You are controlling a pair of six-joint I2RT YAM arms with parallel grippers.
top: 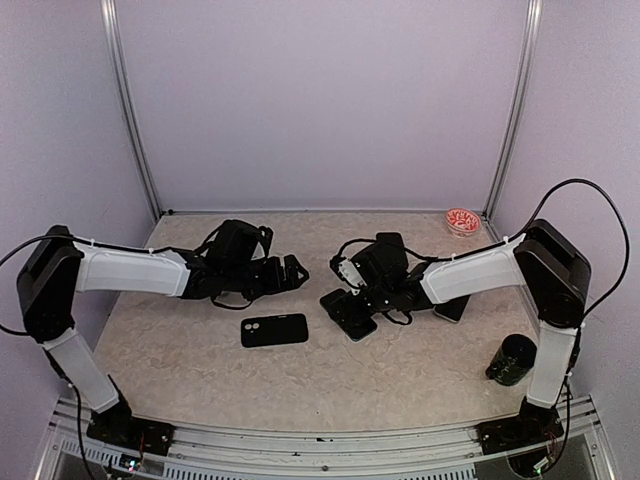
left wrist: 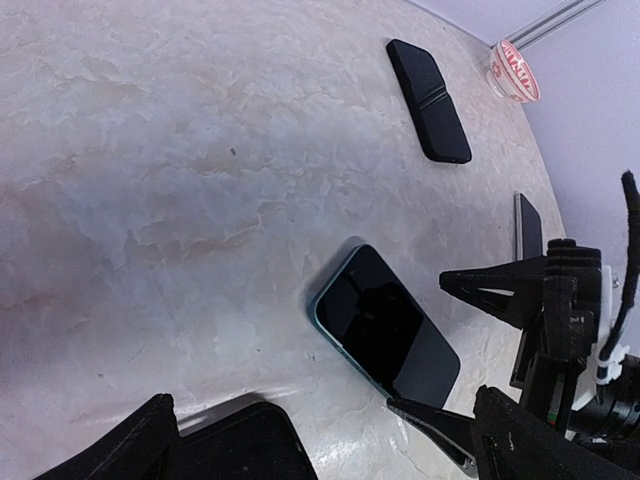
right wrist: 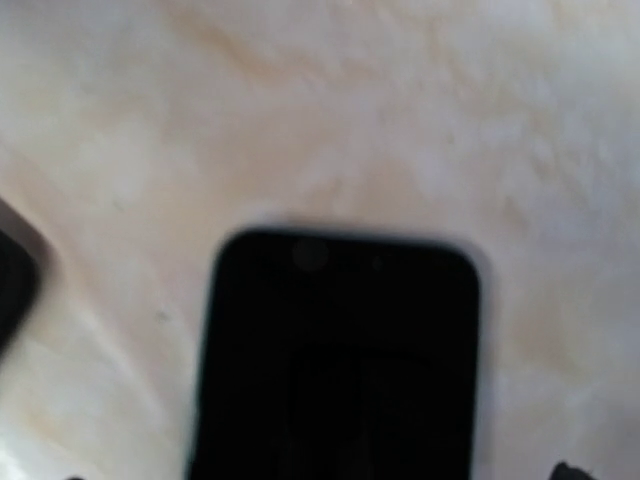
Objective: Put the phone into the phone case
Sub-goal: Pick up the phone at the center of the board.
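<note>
Phone [right wrist: 340, 370] lies flat on the table [top: 180, 370] under the right gripper [left wrist: 416, 342], jaws wide apart, holding nothing. Left gripper [top: 296, 272] too. Next, I think: pinch it, carry to the phone case [top: 274, 329].

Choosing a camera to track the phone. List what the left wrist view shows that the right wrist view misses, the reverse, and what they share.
Left wrist only: the red-and-white dish, a flat black slab near it, and the right arm's fingers, spread open close to the phone. Right wrist only: nothing distinct, just a blurred close-up. Both: the phone lying dark on the marbled tabletop.
</note>
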